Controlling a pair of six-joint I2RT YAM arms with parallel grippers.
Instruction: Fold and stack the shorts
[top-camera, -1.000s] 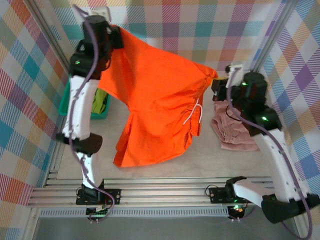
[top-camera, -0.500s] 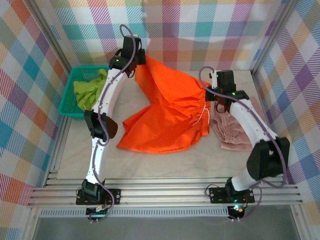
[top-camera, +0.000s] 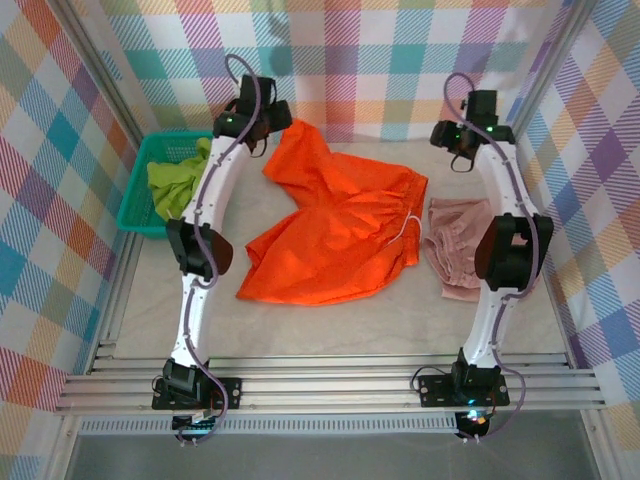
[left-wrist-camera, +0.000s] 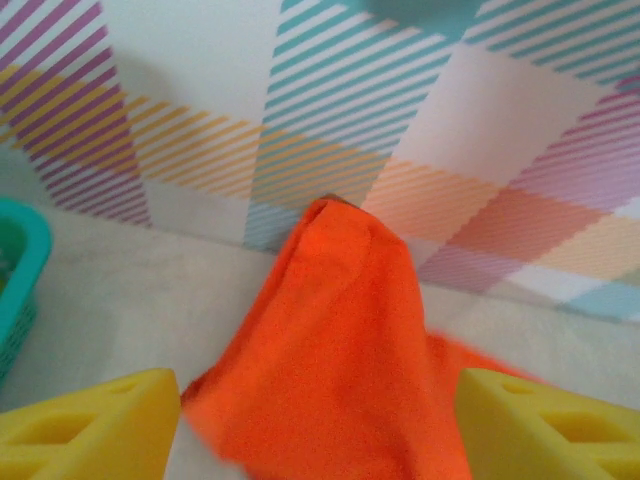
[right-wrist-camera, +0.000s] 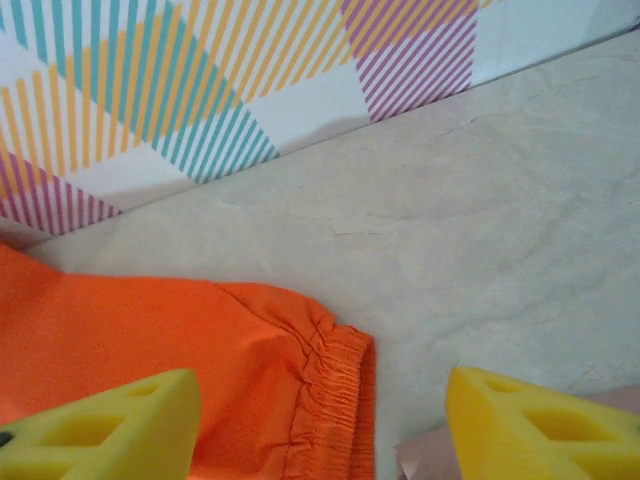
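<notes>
Orange shorts lie spread on mid-table, one leg pointing at the back wall, gathered waist to the right, white drawstring showing. Pink shorts bunched just beside that waist. Green shorts sit in the teal basket at far left. Left gripper hangs over the leg tip near the wall, yellow fingers apart, orange cloth peaked between them, unclamped. Right gripper hangs above the waist's far end, fingers apart, nothing held.
</notes>
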